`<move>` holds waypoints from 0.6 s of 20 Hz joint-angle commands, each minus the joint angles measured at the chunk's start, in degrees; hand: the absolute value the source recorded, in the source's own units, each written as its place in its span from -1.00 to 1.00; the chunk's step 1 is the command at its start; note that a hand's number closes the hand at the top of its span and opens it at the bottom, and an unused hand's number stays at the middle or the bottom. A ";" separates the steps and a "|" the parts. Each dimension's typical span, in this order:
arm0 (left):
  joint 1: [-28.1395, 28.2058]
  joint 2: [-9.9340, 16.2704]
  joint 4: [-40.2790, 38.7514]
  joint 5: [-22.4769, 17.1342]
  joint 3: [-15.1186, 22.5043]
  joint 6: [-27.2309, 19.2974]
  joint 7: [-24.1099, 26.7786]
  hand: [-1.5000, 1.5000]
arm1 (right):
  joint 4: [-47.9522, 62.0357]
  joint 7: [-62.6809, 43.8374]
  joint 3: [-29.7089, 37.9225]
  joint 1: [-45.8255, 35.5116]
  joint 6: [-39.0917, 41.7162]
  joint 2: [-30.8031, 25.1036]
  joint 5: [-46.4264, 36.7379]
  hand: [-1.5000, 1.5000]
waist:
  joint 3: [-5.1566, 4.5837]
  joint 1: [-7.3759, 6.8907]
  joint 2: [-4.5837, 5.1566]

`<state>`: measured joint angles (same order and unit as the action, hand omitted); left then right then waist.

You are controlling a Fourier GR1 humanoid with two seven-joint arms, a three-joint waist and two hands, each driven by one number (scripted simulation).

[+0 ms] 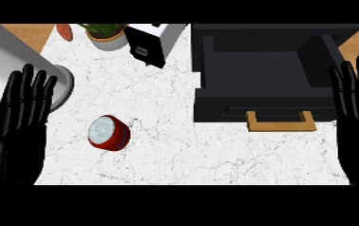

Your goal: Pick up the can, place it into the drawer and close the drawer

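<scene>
Can sits lower left of frame on marble counter, red body, pale lid facing up at camera, so long axis near vertical, maybe slight lean toward lower right, hard to call from this angle. Untouched. Left hand at left edge, fingers straight, holding nothing. Right hand at right edge, same, released.

Drawer open, upper right, tan handle toward bottom. Risks: top-down grab on round can could tip or roll it; long carry across frame; can clipping drawer front wall on way in.

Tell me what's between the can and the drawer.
Nothing: in the head view, only bare white counter lies between the can and the open drawer.
</scene>
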<state>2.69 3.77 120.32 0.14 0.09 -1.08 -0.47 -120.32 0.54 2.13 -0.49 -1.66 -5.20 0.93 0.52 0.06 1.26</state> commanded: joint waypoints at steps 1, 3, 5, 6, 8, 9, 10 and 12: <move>-3.71 2.51 -2.02 -4.57 1.42 5.97 -0.60 -1.00 | 1.00 -0.25 1.76 -1.54 0.43 -0.73 1.33 -1.00 | -0.52 0.21 -1.20; -1.70 5.22 1.46 -14.02 6.23 17.21 1.54 -1.00 | 0.31 0.36 -0.04 -0.37 0.87 -0.48 0.36 -1.00 | -0.66 0.36 -1.44; -4.78 6.75 0.41 -19.63 11.05 25.08 2.97 -1.00 | 1.45 1.03 -0.71 -1.44 1.15 -0.74 -0.56 -1.00 | -0.86 1.99 -0.92; -5.08 7.11 1.76 -22.17 14.40 28.79 3.34 -1.00 | 1.20 1.53 -0.75 -1.90 1.08 -0.59 -0.47 -1.00 | -0.88 2.53 -1.11; 0.49 16.04 -3.18 -20.48 13.09 33.44 -3.93 -1.00 | 5.66 -7.48 -0.15 2.84 -0.08 -0.60 -0.57 -1.00 | -0.69 1.08 -0.53; 1.45 17.65 -4.31 -21.76 12.91 35.97 -3.19 -1.00 | 5.59 -8.56 0.74 3.67 0.26 -1.34 -0.13 -1.00 | -0.67 1.04 -0.76; 3.42 20.49 -1.59 -25.08 11.67 38.55 -4.25 -1.00 | 3.81 -10.38 -0.38 3.68 -1.61 0.13 -1.20 -1.00 | -0.66 -0.06 -1.26; 4.18 25.08 -6.85 -29.93 4.96 44.86 0.72 -1.00 | 2.64 -11.22 -0.18 5.70 -0.68 -0.51 -0.63 -1.00 | -0.67 0.14 -1.19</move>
<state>3.89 21.23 117.04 -22.84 8.93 33.31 -2.01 -116.98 -6.80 1.99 2.70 -1.85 -5.71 0.47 -0.12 0.74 0.32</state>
